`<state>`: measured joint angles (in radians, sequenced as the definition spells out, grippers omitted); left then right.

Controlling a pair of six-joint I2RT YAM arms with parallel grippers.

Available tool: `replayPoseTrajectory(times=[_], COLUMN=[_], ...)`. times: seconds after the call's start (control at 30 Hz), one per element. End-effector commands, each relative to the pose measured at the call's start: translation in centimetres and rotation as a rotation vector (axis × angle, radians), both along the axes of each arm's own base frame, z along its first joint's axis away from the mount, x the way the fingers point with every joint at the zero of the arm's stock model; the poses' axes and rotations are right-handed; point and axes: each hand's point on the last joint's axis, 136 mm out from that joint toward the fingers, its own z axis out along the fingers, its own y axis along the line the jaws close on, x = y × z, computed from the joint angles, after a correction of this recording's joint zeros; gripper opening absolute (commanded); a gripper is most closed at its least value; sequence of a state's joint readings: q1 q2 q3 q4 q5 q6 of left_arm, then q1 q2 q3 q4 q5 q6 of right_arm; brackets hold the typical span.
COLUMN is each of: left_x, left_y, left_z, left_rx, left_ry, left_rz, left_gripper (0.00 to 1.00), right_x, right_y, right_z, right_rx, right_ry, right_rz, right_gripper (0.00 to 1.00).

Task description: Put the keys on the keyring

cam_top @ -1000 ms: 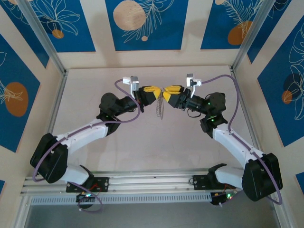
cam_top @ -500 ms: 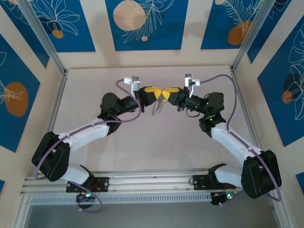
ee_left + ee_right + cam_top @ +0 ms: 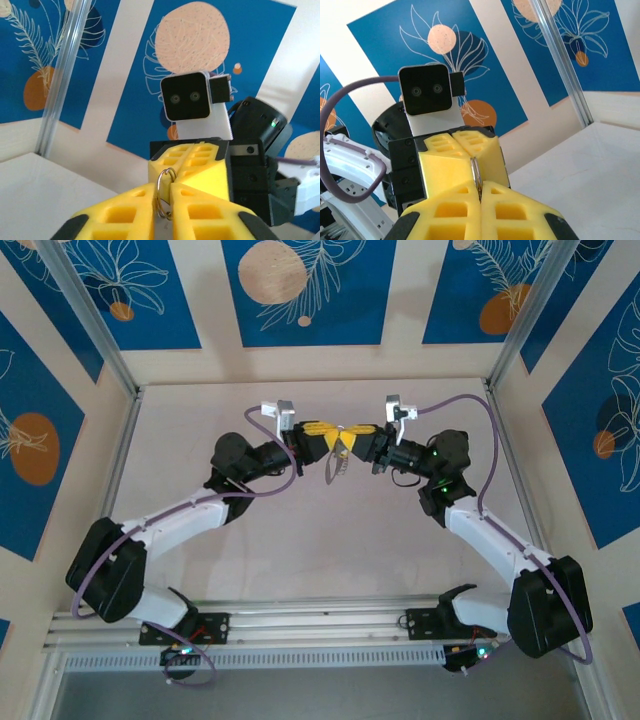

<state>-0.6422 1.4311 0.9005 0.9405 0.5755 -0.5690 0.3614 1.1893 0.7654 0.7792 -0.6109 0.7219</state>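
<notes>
While top view shows keyring [image 3: 336, 466] dangling | left wrist — pinched

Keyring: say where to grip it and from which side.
Take the keyring by its upper arc, which the right pincer pinches. The thin loop hangs upright, so come in level from the side, closing flat on its two faces and leaving the lower part free.

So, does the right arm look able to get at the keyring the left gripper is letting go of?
Probably yes. The right gripper sits tip to tip with the left gripper above the table, and the keyring stands in the left gripper's open gap right at the right gripper's tips, nothing between them.
</notes>
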Motion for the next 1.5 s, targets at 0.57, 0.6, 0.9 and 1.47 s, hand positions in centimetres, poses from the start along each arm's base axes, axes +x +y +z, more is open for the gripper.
replayPoseTrajectory(times=[0.57, 0.6, 0.9, 1.47], left_x=[1.3, 1.4, 1.6, 2.0], left_y=[3.2, 3.2, 2.8, 2.0], left_z=[1.0, 0.8, -0.4, -1.6], left_rx=[0.430, 0.443, 0.534, 0.539], left_ry=[-0.095, -0.088, -0.017, 0.041], left_rz=[-0.073, -0.090, -0.222, -0.292], left_gripper=[0.72, 0.73, 0.69, 0.57], right_x=[1.3, 1.2, 0.5, 0.0], right_y=[1.2, 1.3, 1.8, 2.3], right_z=[-1.6, -1.6, -2.0, -1.7], right_rx=[-0.251, -0.257, -0.276, -0.270], right_ry=[-0.014, -0.012, -0.002, -0.013], right_rz=[0.207, 0.224, 0.318, 0.354], right_gripper=[0.00, 0.00, 0.00, 0.00])
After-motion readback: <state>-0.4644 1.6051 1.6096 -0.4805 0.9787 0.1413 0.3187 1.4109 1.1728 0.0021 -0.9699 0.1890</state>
